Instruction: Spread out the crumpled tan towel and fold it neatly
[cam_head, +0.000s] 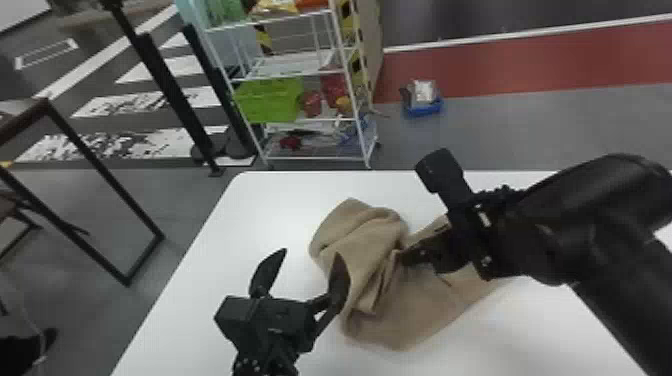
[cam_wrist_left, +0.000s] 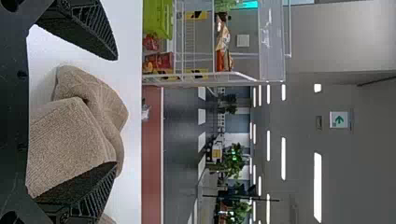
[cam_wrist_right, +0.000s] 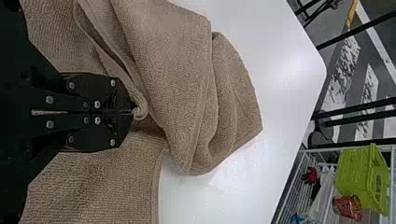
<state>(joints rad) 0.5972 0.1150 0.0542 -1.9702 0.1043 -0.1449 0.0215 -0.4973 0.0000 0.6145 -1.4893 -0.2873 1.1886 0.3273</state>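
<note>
The right arm (cam_head: 590, 220) hides part of the towel (cam_head: 360, 235), the right claw (cam_head: 407, 256) covers the fold it pinches, the head view crops the table's (cam_head: 235, 220) near edge and the rack's (cam_head: 353, 100) top, and things (cam_head: 291, 142) low on it are blurred.

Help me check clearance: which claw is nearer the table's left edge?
Left. The left claw is open, just inward of the table's left edge; the right claw is farther in, shut on the towel.
</note>
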